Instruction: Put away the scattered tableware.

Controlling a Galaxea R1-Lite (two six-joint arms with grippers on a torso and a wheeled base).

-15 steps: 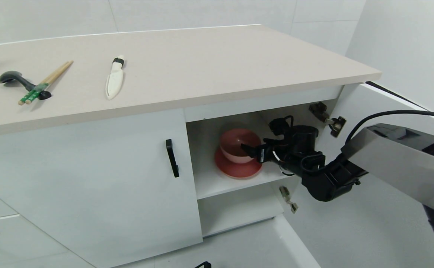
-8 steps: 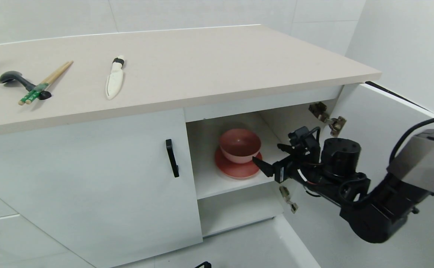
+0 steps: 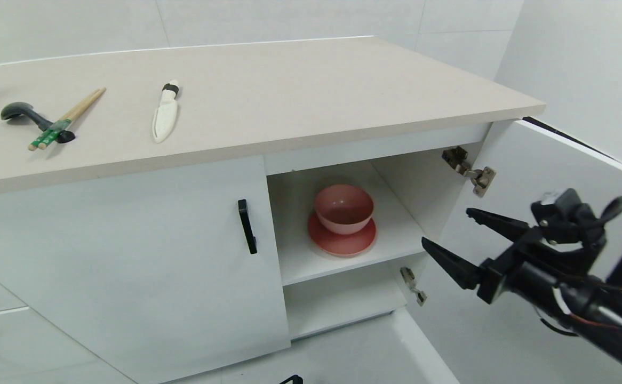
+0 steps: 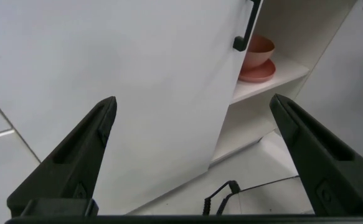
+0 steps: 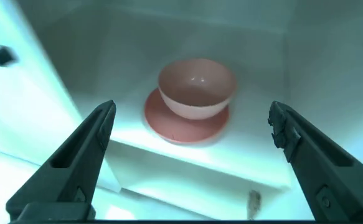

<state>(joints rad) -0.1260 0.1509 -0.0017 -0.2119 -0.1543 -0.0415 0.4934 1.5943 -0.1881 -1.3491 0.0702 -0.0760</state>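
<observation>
A pink bowl (image 3: 343,207) sits in a red plate (image 3: 341,242) on the upper shelf of the open cabinet; the right wrist view shows the bowl (image 5: 197,87) and plate (image 5: 184,121) straight ahead. My right gripper (image 3: 445,225) is open and holds nothing, outside the cabinet to the front right of the shelf. My left gripper (image 4: 192,99) is open and holds nothing, low in front of the closed left door. On the counter lie a black spoon (image 3: 15,112), chopsticks (image 3: 68,117) across it, and a white knife (image 3: 165,112).
The cabinet's right door (image 3: 556,170) stands swung open beside my right arm, with hinges (image 3: 471,170) on the side wall. The closed left door carries a black handle (image 3: 247,226). A lower shelf (image 3: 337,304) lies under the plate.
My right gripper has pulled back out of the cabinet, away from the bowl toward the front right, fingers still spread wide. Bowl and plate stay on the shelf.
</observation>
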